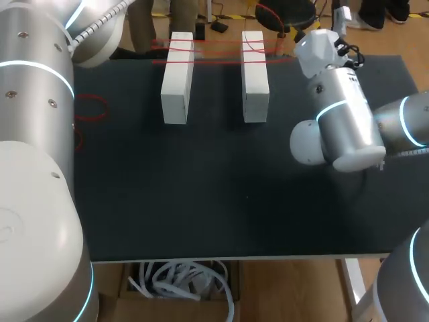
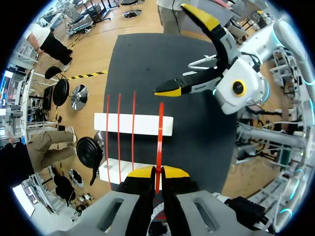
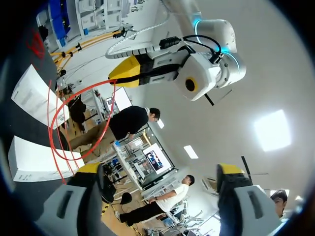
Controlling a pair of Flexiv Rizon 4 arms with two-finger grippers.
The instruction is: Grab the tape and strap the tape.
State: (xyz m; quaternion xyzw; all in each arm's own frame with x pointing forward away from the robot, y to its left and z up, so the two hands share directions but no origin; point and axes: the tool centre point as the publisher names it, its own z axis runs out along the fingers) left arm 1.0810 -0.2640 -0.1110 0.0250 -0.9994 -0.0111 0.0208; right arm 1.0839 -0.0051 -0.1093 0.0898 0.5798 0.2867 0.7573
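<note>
Red tape (image 2: pixel 159 142) lies in strands across the two white blocks (image 1: pixel 177 77) on the black table (image 1: pixel 201 194). The left gripper (image 2: pixel 157 172) pinches one strand just beside the blocks. The right gripper (image 3: pixel 160 169), also near the blocks, is spread wide.

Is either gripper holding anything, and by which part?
Left gripper pinches one strand of the red tape between its tips; right gripper open, holding nothing.

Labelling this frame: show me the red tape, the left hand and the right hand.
red tape (image 2: pixel 159 147), left wrist view, strand just ahead of the hand.
left hand (image 2: pixel 157 173), left wrist view, midway between its fingertips.
right hand (image 3: pixel 160 169), right wrist view, midway between its fingertips.
</note>
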